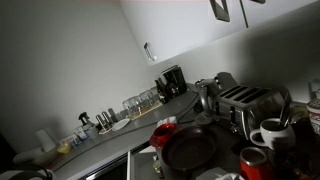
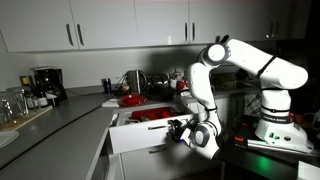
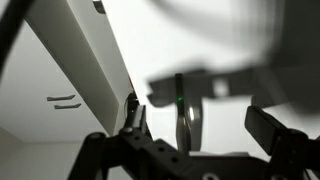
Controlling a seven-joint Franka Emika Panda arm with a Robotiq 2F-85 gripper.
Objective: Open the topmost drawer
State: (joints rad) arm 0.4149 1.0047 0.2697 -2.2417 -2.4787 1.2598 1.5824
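Observation:
In an exterior view the topmost drawer [image 2: 140, 137] stands pulled out from under the counter, its wide flat front lit pale, with red and dark things inside. My gripper [image 2: 181, 130] hangs low at the right end of that front, level with it. In the wrist view the gripper [image 3: 198, 112] is open, its two dark fingers wide apart. A thin dark upright shape with a green light [image 3: 184, 118] shows blurred between them. I cannot tell whether a finger touches the drawer.
A toaster [image 1: 248, 100], black pan [image 1: 190, 148] and red cups [image 1: 164, 128] crowd the counter. A coffee maker [image 1: 172, 82] and glasses [image 1: 140, 100] stand along the wall. White wall cabinets with dark handles [image 2: 75, 35] hang above. The robot base [image 2: 275, 125] is beside the drawer.

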